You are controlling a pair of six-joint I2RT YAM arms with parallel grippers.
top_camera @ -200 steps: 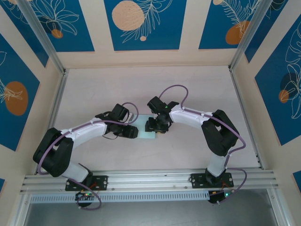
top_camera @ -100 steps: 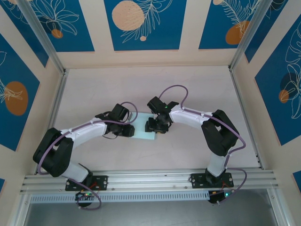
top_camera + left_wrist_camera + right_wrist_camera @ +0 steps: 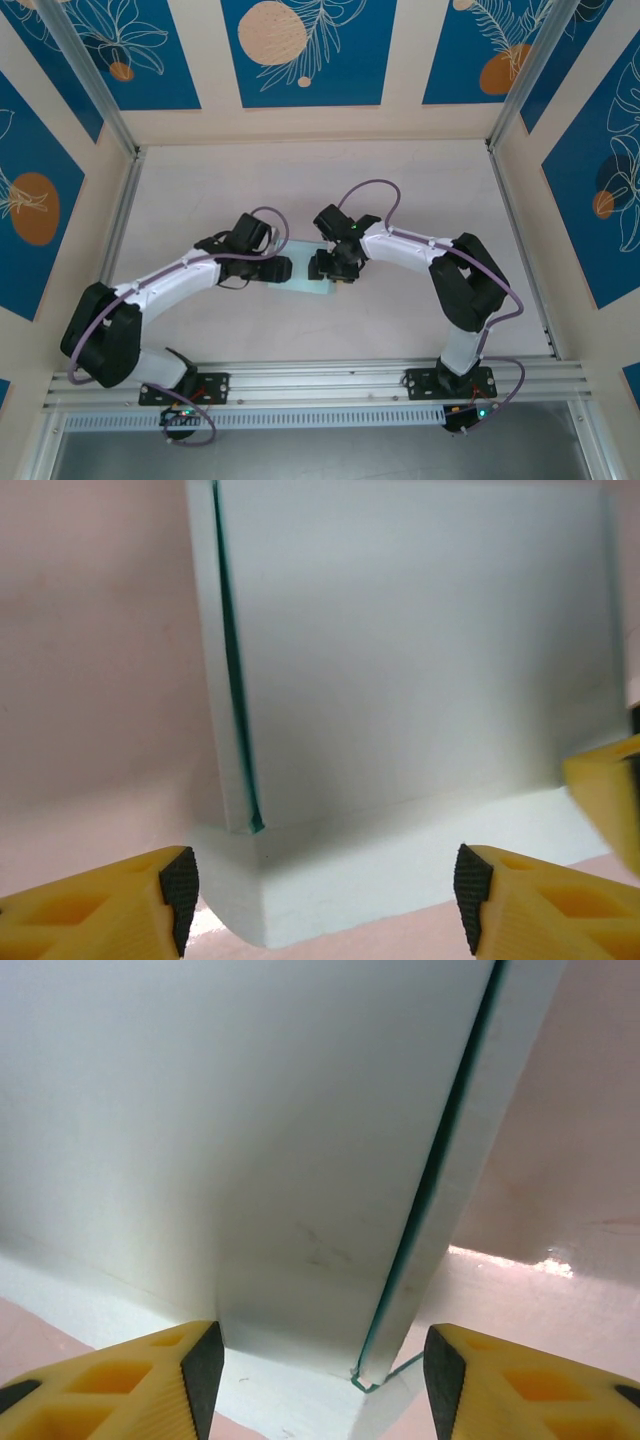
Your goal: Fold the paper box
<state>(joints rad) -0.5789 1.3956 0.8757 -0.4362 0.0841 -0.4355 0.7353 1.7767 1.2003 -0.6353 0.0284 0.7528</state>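
The paper box [image 3: 306,281] is pale mint card lying mid-table between my two grippers. In the left wrist view the paper box [image 3: 400,660] shows a flat top panel with a dark teal slit at its left edge and a low flap at its base. My left gripper [image 3: 325,900] is open, its pads standing apart on either side of that flap without touching it. My right gripper [image 3: 320,1370] is open too, straddling the lower corner of the flat top panel of the paper box [image 3: 250,1130]; a gap shows at its right pad. From above, the left gripper [image 3: 283,268] and right gripper [image 3: 328,268] face each other across the box.
A yellow finger of the right gripper [image 3: 612,792] pokes in at the right edge of the left wrist view. Aluminium posts [image 3: 118,215] and patterned blue walls fence the pinkish table [image 3: 420,190]. The rail [image 3: 320,380] with both arm bases runs along the near edge.
My left arm has stretched out, carrying its gripper slightly farther and higher, and its jaws now stand wider. The right arm has hardly moved.
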